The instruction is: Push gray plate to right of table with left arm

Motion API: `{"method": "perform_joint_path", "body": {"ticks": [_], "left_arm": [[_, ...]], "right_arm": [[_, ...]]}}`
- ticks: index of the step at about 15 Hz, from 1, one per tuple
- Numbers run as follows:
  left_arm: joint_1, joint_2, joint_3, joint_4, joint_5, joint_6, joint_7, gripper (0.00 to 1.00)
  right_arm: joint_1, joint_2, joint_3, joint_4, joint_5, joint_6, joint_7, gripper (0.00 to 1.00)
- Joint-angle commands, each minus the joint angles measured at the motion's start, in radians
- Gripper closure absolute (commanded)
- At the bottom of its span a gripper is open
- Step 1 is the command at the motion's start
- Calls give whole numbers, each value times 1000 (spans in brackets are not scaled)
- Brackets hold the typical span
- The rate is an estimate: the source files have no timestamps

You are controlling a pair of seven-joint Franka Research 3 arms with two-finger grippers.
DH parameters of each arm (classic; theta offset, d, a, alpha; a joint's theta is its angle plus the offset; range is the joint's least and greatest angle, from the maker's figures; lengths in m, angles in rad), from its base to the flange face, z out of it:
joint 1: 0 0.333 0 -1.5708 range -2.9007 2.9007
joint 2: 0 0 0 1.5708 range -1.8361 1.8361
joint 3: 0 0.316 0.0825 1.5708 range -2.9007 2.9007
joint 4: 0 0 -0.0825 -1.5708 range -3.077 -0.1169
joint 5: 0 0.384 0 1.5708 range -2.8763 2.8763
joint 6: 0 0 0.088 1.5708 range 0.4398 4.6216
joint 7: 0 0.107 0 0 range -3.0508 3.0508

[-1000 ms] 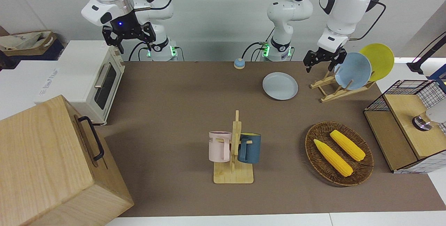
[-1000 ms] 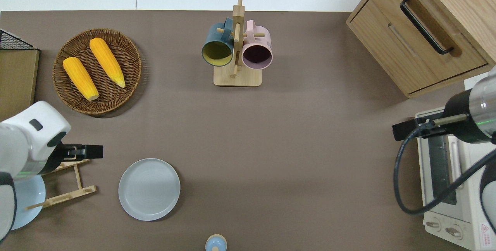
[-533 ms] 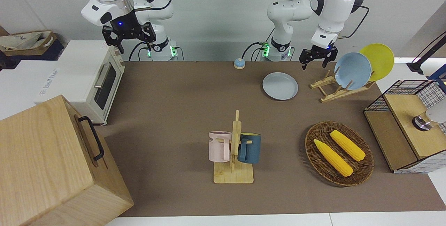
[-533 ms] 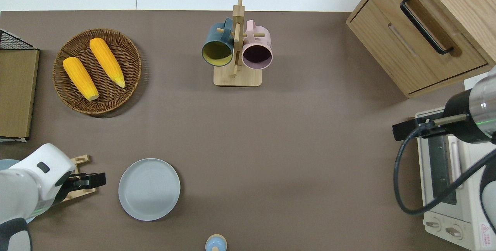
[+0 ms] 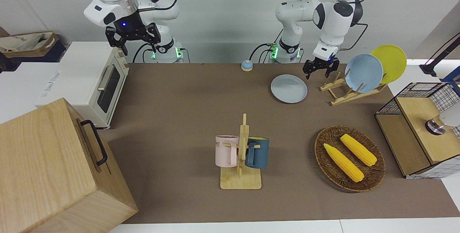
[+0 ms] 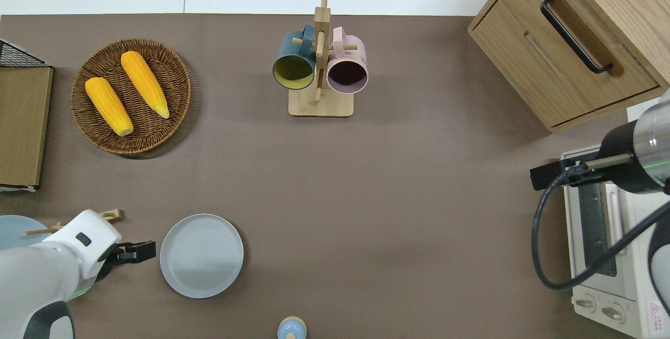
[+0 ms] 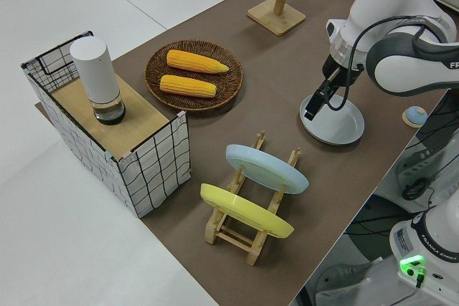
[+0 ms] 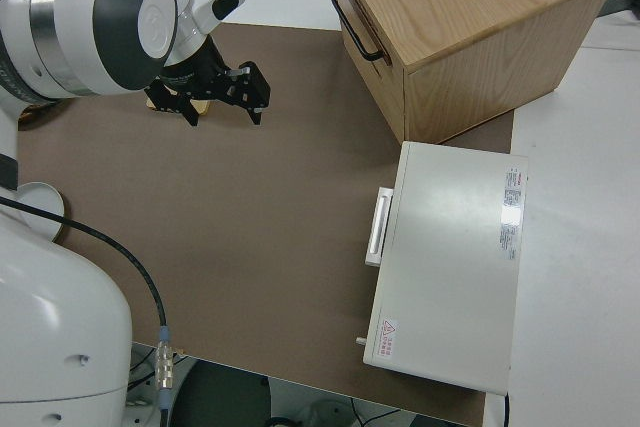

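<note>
One gap separates the left gripper point(image 6: 137, 251) from the gray plate point(image 6: 201, 255), which lies flat on the table point(image 6: 398, 198) toward the left arm's end; fingers spread, empty. Right arm parked.

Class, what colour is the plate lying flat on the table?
Pale gray-blue plate; the overhead view shows it best.

You have a mug rack point(image 5: 241, 161) mid-bench holding a pink mug point(image 5: 226, 151) and a dark blue mug point(image 5: 257, 152). A wicker basket point(image 5: 373, 175) with two corn cobs point(image 5: 343, 162) sits toward the left arm's end, near a plate rack point(image 5: 350, 92) holding a sky-blue plate point(image 5: 363, 72) and a yellow plate point(image 5: 391, 62). The toaster oven point(image 5: 95, 80) and wooden cabinet point(image 5: 54, 172) stand at the right arm's end.
</note>
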Motion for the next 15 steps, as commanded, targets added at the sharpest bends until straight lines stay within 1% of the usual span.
{"method": "perform_joint_path", "body": {"ticks": [1, 4, 8, 12, 15], "left_arm": [[-4, 12, 9, -94, -7, 122, -2, 0], [-2, 67, 9, -125, -7, 208, -3, 0], [-2, 138, 9, -137, -7, 282, -5, 0], [-2, 185, 7, -168, -7, 371, -5, 0], [-2, 199, 9, -171, -7, 382, -5, 2]], "right_arm": [[-20, -3, 17, 9, 4, -16, 13, 17], [-20, -3, 15, 9, 6, -16, 13, 17], [-20, -3, 15, 9, 6, -16, 13, 17], [-20, -3, 15, 9, 6, -16, 13, 17], [-20, -3, 17, 9, 4, -16, 13, 17]]}}
